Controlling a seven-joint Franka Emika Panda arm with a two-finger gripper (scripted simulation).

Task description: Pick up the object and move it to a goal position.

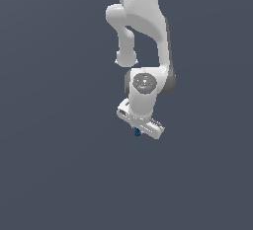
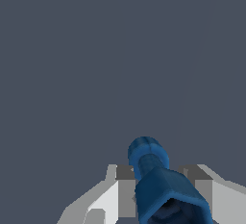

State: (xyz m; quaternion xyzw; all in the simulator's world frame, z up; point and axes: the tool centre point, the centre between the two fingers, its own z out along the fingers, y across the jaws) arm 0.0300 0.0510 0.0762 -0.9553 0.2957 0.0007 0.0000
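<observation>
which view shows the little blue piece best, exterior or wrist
The wrist view. There the blue piece fills the foreground between the gripper fingers, so its knobbly, stepped shape is plain. In the exterior view it is only a small blue speck peeking from under the white gripper, too small to read any shape.

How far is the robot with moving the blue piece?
Done: the blue piece sits between the fingers of the gripper, which look closed on it. In hand: it pokes out just under the gripper in the exterior view. Left: reaching the goal; no goal marker shows, so the remaining distance is unclear.
</observation>
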